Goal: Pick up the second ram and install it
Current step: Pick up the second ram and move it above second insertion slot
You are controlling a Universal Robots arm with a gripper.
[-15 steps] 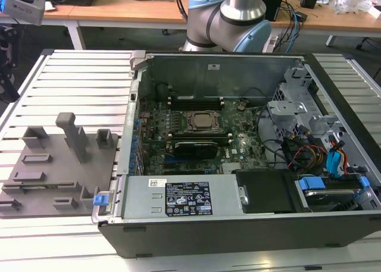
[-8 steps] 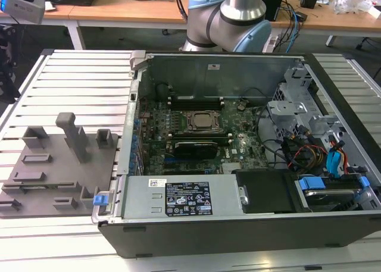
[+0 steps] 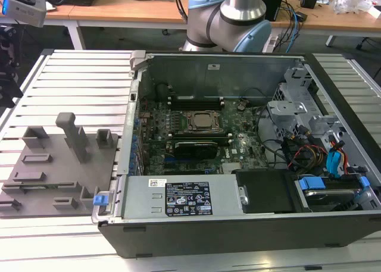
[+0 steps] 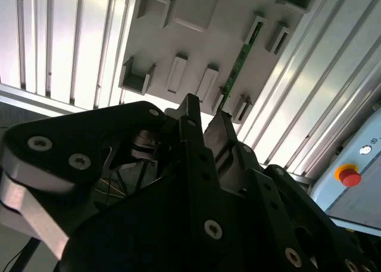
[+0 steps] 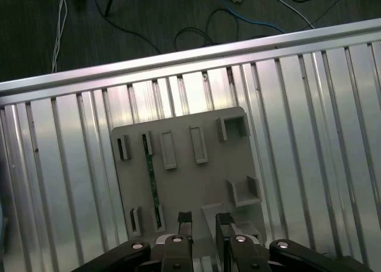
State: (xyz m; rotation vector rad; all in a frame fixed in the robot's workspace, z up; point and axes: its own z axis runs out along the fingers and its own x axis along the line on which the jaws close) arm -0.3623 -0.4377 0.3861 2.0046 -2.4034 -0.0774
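The second ram (image 5: 152, 178) is a slim green stick standing on edge in end holders on a grey fixture plate (image 5: 186, 188). In the second wrist view the ram (image 4: 240, 61) runs along the plate (image 4: 199, 49) past several small holders. My gripper (image 5: 203, 224) hovers well above the plate, off to one side of the ram and apart from it. Its two black fingertips (image 5: 185, 219) stand apart with nothing between them. The second wrist view shows the gripper (image 4: 205, 122) with the same empty gap.
The fixture plate (image 3: 53, 171) lies on a ribbed aluminium table at the exterior view's left. The open computer case (image 3: 238, 141) sits to its right, with the CPU socket (image 3: 201, 120), black memory slots (image 3: 196, 100) and cables inside. The arm's base (image 3: 229, 16) stands behind the case.
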